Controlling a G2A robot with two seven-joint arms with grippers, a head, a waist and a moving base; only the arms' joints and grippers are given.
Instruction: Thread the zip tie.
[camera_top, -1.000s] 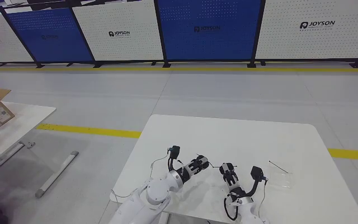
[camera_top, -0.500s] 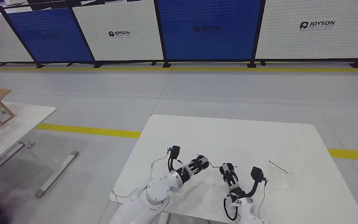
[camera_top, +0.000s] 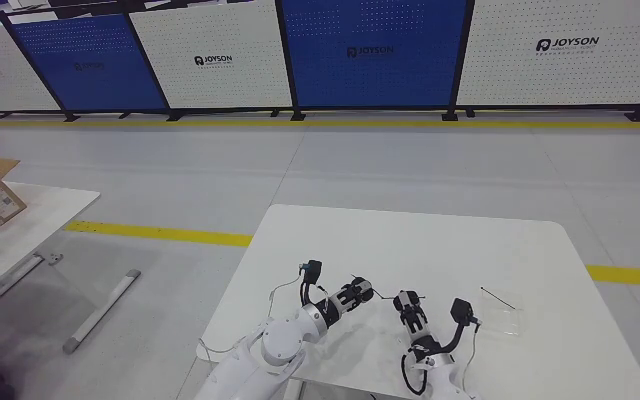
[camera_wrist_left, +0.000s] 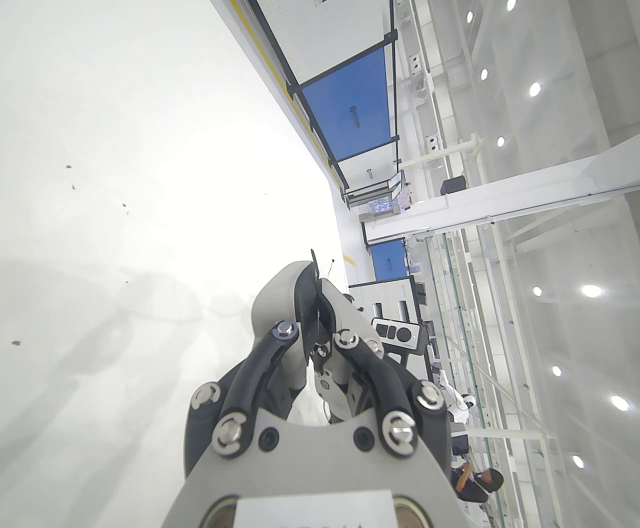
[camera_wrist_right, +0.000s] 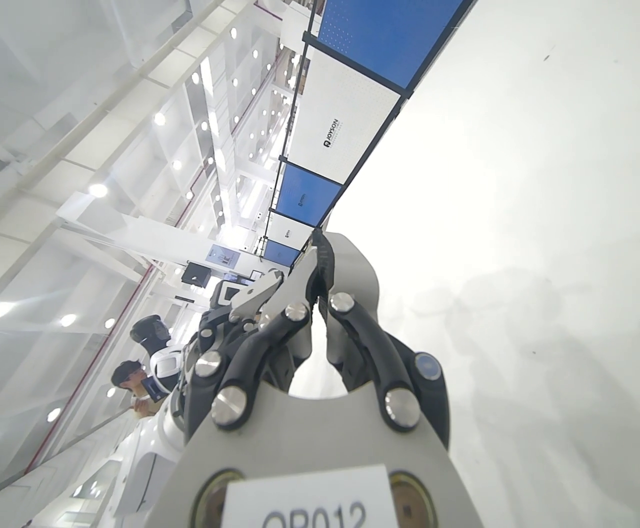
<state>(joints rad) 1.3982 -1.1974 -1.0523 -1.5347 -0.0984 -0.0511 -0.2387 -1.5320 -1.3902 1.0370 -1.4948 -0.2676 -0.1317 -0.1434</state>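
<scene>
You are holding both arms low over the near part of the white table (camera_top: 420, 235), tips facing each other and just apart. Your left gripper (camera_wrist_left: 317, 274) is pinched tight on a thin black strip, the zip tie (camera_wrist_left: 314, 257), which is poking out past the fingertips. Your right gripper (camera_wrist_right: 318, 246) is likewise clamped narrow on a dark sliver at its tip. This looks like the other end of the same tie, though it is too thin here to tell head from tail.

You are probably lining up the tail with the head's slot. To do it well:

- Be steadying one hand and moving only the other.
- Be bringing the tips together slowly along one straight line, since the tie is so thin that any twist will miss the slot.
- Be gripping firmly so the strip is not swivelling in the pads.
- Be watching the top view for alignment, because each wrist camera is hiding the tip behind its own fingers.

A spare zip tie (camera_top: 497, 297) is lying by a clear tray (camera_top: 505, 323) at your right, well apart.
</scene>
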